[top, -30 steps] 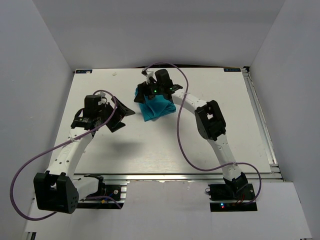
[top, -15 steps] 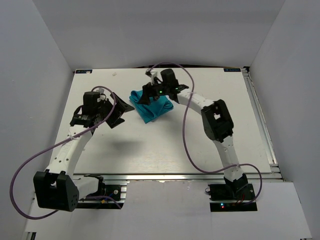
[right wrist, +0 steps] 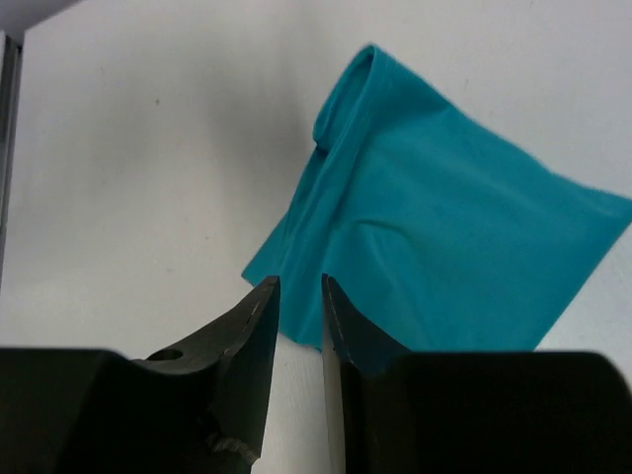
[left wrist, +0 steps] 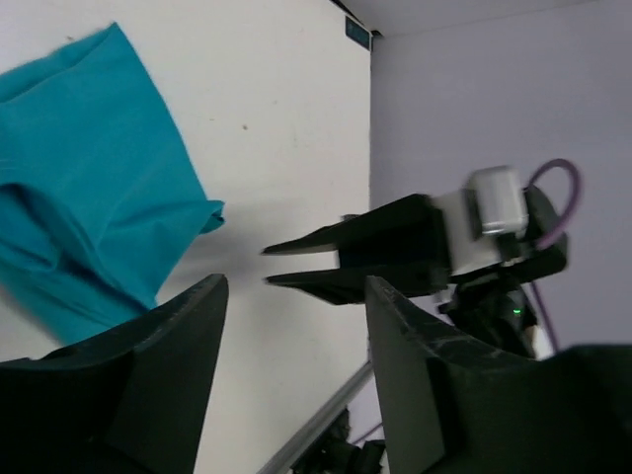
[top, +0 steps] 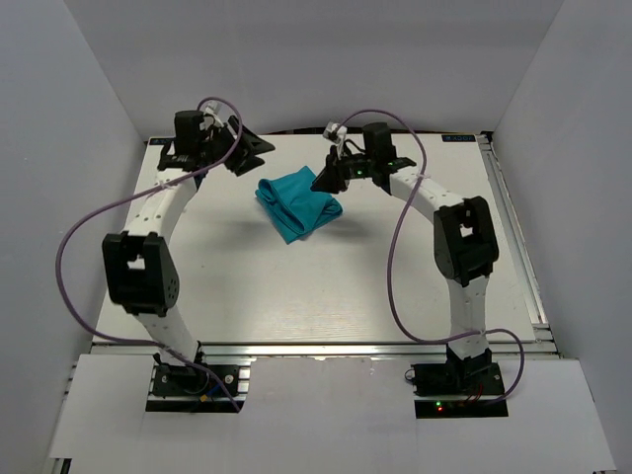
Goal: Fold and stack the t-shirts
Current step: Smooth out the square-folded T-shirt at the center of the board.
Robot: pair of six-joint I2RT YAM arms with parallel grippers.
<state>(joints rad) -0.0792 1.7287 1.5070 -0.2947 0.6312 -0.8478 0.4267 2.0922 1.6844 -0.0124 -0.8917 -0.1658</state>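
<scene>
Bench (top: 296, 286) viewed from above, with both wrist views. The teal t-shirt (top: 298, 202) lies as a folded, somewhat rumpled bundle in the far half of the bench, a little left of the mid-line and nearer the far edge than the near one. It is the only garment on the surface. One rolled fold runs along its side in the right wrist view (right wrist: 444, 237), and a pointed corner sticks out toward the far edge in the left wrist view (left wrist: 89, 168).

The left pincer (top: 259, 156) is held close to the far edge, toward the far left corner, just off the far left side of the t-shirt. Its jaws stand wide apart (left wrist: 294, 286) and grip nothing, with bare bench (left wrist: 286, 128) showing between them.

The right pincer (top: 324, 181) sits at the far right edge of the t-shirt, pointing toward it. Its fingers (right wrist: 259, 306) are drawn almost together, leaving only a narrow slit, and no cloth is caught between them. The tips do not touch the fabric. The same pincer appears in the left wrist view (left wrist: 267, 267), closed to a slim gap.

A purple cable (top: 395, 276) loops along each arm.
</scene>
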